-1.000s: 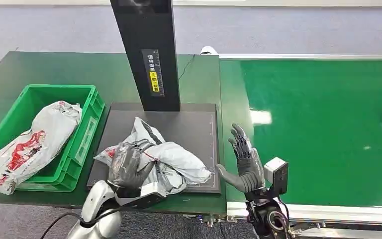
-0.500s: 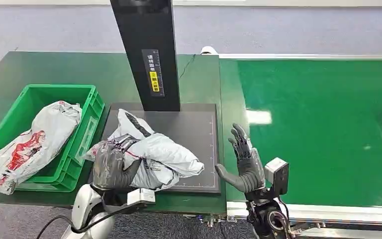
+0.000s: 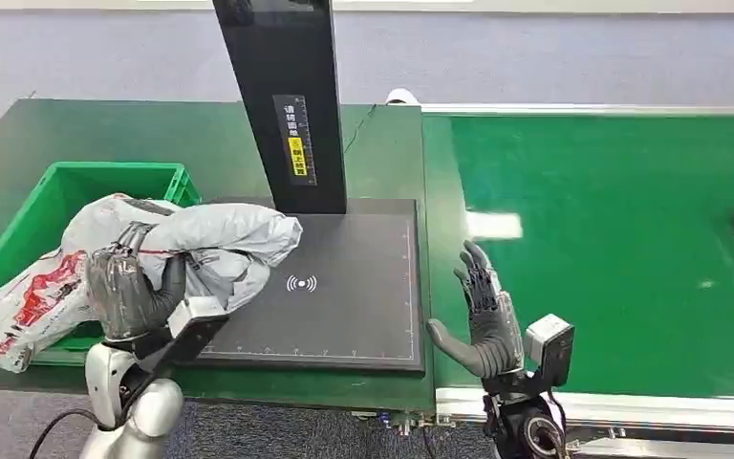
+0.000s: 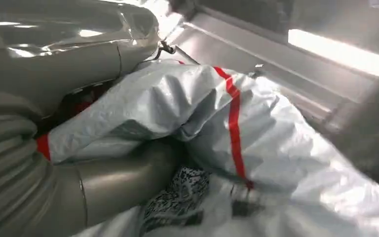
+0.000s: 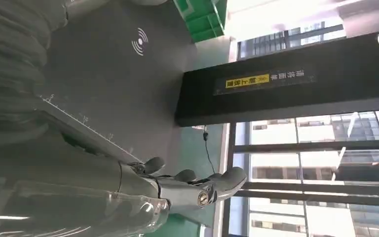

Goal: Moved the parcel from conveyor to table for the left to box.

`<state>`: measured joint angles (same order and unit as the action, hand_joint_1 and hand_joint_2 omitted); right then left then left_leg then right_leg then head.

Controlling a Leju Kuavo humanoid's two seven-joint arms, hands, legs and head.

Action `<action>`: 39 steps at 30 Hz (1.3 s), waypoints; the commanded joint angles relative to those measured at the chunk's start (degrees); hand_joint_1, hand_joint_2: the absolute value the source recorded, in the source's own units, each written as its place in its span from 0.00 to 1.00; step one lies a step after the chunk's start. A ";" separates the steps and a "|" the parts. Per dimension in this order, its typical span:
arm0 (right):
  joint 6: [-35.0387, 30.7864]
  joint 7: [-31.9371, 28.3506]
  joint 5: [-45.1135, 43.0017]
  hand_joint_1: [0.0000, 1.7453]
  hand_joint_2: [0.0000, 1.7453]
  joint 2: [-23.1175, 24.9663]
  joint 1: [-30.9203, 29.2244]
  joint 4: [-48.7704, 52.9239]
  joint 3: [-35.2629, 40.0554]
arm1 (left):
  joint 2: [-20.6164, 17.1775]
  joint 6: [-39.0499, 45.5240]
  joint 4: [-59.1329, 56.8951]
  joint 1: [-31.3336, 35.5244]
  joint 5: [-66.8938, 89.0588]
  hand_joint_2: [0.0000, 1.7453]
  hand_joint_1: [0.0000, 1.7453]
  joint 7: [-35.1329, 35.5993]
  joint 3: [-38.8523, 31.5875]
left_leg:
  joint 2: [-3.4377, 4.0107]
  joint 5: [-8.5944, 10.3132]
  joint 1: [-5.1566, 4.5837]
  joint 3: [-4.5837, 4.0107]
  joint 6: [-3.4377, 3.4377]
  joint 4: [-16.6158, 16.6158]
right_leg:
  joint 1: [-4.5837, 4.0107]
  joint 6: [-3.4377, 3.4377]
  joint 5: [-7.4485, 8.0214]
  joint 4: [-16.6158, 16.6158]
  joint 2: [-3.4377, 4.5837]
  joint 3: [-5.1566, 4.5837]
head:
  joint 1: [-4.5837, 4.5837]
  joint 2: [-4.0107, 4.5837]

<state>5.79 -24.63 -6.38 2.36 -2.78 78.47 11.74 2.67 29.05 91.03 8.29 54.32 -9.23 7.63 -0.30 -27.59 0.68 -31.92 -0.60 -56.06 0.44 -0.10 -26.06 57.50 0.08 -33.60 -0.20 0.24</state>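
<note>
In the head view, the grey parcel (image 3: 205,239) is held by the left hand (image 3: 132,292), whose fingers are closed around its near end; the rest of the parcel is stretched away from the hand, partly over the rim of the green box (image 3: 19,215) and partly over the black scanning pad (image 3: 344,296). A second bag with red print (image 3: 29,296) is seen in the box, just beside the hand. The right hand (image 3: 483,316) is kept empty with the fingers spread, between the pad and the conveyor (image 3: 621,220). In the left wrist view, the parcel (image 4: 256,133) is pressed against the thumb (image 4: 123,177), so the grip is judged firm. In the right wrist view, the right hand (image 5: 177,190) is shown with extended fingers and nothing inside. The boxing step is judged to be in hand; for the next move, the parcel must be carried fully over the box and released there.
</note>
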 commanded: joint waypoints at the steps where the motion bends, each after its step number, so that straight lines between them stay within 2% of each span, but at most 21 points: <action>1: 0.97 1.18 1.02 0.00 1.00 1.22 -0.87 -0.58 -2.25 | 0.78 -2.73 -8.98 4.88 -1.78 1.00 1.00 4.55 -13.24 | 0.11 0.00 -0.01 0.08 0.01 0.05 | 0.00 0.01 0.02 -0.04 0.08 0.05 | -0.02 0.00; 8: 1.51 1.57 1.58 0.00 1.00 1.58 -0.70 -0.11 -2.29 | 0.43 -0.39 -11.66 6.58 -1.03 1.00 1.00 5.18 -15.90 | 0.01 0.01 0.00 0.11 0.01 0.07 | -0.02 0.02 0.00 -0.07 -0.03 0.07 | 0.00 0.00; 13: 1.75 1.85 1.94 0.00 1.00 1.56 -1.38 -0.96 -2.04 | -1.66 2.27 -20.26 10.91 4.43 1.00 1.00 8.40 -20.20 | 0.01 0.02 -0.02 0.04 0.00 0.06 | 0.01 0.01 0.00 -0.03 -0.02 0.01 | -0.04 0.00; 18: 1.71 1.77 1.83 0.00 1.00 1.46 -1.22 -1.00 -1.52 | -3.41 9.60 -24.29 14.86 3.55 1.00 1.00 2.96 -21.72 | -0.02 0.03 0.01 0.03 0.00 0.04 | -0.02 0.02 0.01 -0.03 -0.06 0.02 | -0.02 0.00; 21: 1.81 1.68 1.40 0.00 1.00 1.50 -2.63 -2.43 -0.62 | -0.07 10.95 -19.88 15.17 5.47 1.00 1.00 -5.40 -28.18 | 0.04 0.00 0.02 -0.02 0.01 -0.01 | -0.03 0.01 0.01 -0.01 0.02 -0.03 | -0.02 0.00; 23: 1.56 1.61 1.17 0.00 1.00 1.36 -2.46 -2.29 -0.64 | -0.60 10.95 -22.46 15.95 5.57 1.00 1.00 -2.17 -27.75 | 0.07 -0.01 0.03 -0.03 0.01 -0.02 | -0.04 0.00 0.02 -0.01 0.05 -0.03 | -0.02 0.00; 25: 1.28 1.61 1.03 0.00 1.00 0.82 -1.84 -1.68 -0.81 | -2.50 8.23 -27.31 18.02 7.94 1.00 1.00 6.25 -26.53 | -0.01 0.01 0.01 0.04 0.02 0.04 | -0.02 0.00 0.00 -0.06 -0.04 0.06 | -0.04 0.00; 27: 1.19 1.60 1.02 0.00 1.00 0.56 -1.89 -1.88 -1.00 | -4.34 6.28 -32.76 20.80 9.50 1.00 1.00 10.52 -25.81 | -0.08 0.04 0.00 0.08 0.01 0.08 | -0.02 0.02 -0.01 -0.06 -0.12 0.10 | -0.02 0.00; 31: 1.63 1.52 0.84 0.00 1.00 0.71 -3.15 -3.42 -0.91 | -7.90 3.98 -44.27 27.11 10.52 1.00 1.00 13.30 -25.61 | -0.08 0.05 0.00 0.02 -0.01 0.04 | -0.01 0.03 0.01 -0.01 -0.08 0.02 | -0.04 0.00; 36: 1.97 1.54 0.75 0.00 1.00 0.93 -3.44 -3.68 -0.91 | -9.23 2.70 -48.06 29.69 11.05 1.00 0.98 14.14 -25.77 | 0.01 0.07 0.03 0.03 -0.03 0.03 | -0.04 0.02 0.03 -0.02 -0.01 0.01 | 0.00 0.00; 37: 2.05 1.60 0.76 0.00 1.00 1.03 -3.54 -3.80 -0.89 | -9.31 1.76 -48.91 30.13 11.00 1.00 0.78 14.14 -25.76 | 0.05 0.07 0.05 0.08 -0.02 0.07 | -0.06 0.03 0.05 -0.06 0.02 0.06 | -0.02 0.00; 38: 2.46 1.77 0.76 0.00 1.00 1.17 -4.01 -4.26 -1.01 | -9.40 -1.97 -50.89 31.04 11.27 1.00 0.22 14.02 -25.11 | 0.05 0.05 0.04 0.09 -0.01 0.06 | -0.05 0.01 0.02 -0.05 0.02 0.07 | 0.00 0.00; 39: 2.62 1.80 0.77 0.00 1.00 1.18 -4.19 -4.50 -1.10 | -9.17 -3.82 -51.66 31.36 10.92 1.00 0.02 14.05 -25.14 | 0.04 0.05 0.02 0.03 -0.02 0.03 | -0.03 0.01 0.02 -0.02 0.02 0.00 | -0.02 0.00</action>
<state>7.65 -23.12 -5.46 3.41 -4.11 78.31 10.60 -4.57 32.22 54.53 32.43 65.13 4.24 -16.90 -0.28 -27.53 0.70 -31.96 -0.64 -56.06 0.41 -0.08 -26.04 57.53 0.11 -33.66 -0.22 0.24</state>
